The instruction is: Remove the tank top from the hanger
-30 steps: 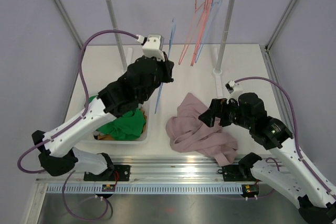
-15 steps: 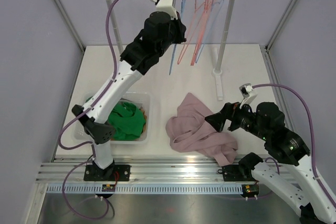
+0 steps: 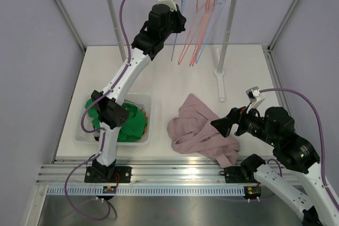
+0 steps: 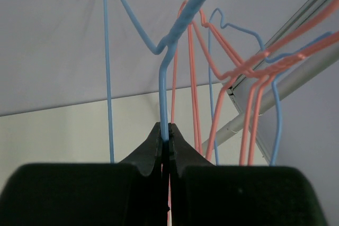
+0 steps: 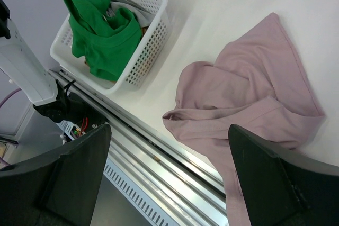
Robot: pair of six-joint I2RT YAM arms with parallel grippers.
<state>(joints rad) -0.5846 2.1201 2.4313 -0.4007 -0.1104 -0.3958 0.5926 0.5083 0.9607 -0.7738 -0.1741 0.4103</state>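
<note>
Left arm (image 3: 130, 70) stretched high, left hand (image 4: 168, 149) pinched shut; right hand (image 3: 223, 124) low, apparently spread.

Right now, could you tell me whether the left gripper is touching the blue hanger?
Touching. The left wrist view shows the left gripper closed on the blue hanger, with its wire pinched between the jaws.
</note>
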